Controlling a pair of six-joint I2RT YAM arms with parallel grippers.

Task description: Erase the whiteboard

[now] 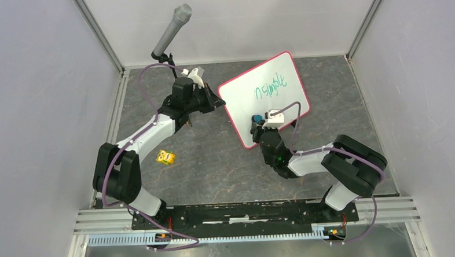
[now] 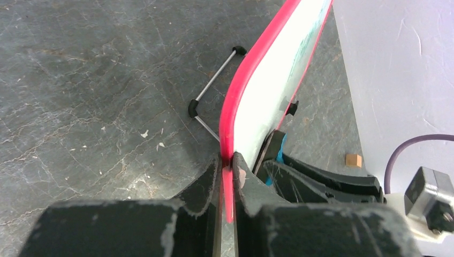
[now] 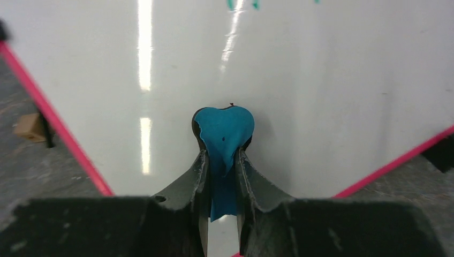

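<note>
The whiteboard [image 1: 282, 100] is white with a pink-red frame and green writing [image 1: 271, 86], and it stands tilted at the table's middle back. My left gripper [image 1: 219, 103] is shut on its left edge; in the left wrist view the red frame [image 2: 251, 80] is pinched between that gripper's [image 2: 227, 163] jaws. My right gripper [image 1: 258, 118] is shut on a small blue eraser pad [image 3: 225, 128], whose tip rests against the board's lower face [image 3: 321, 80], below the green marks [image 3: 243, 4]. The right gripper [image 3: 220, 155] points straight at the board.
A grey microphone [image 1: 171, 29] leans in at the back left. A yellow block [image 1: 166, 157] lies on the stone-grey table left of centre. A small wooden cube [image 2: 353, 160] sits near the board. The board's wire stand [image 2: 211, 91] sticks out behind it. Walls close in on three sides.
</note>
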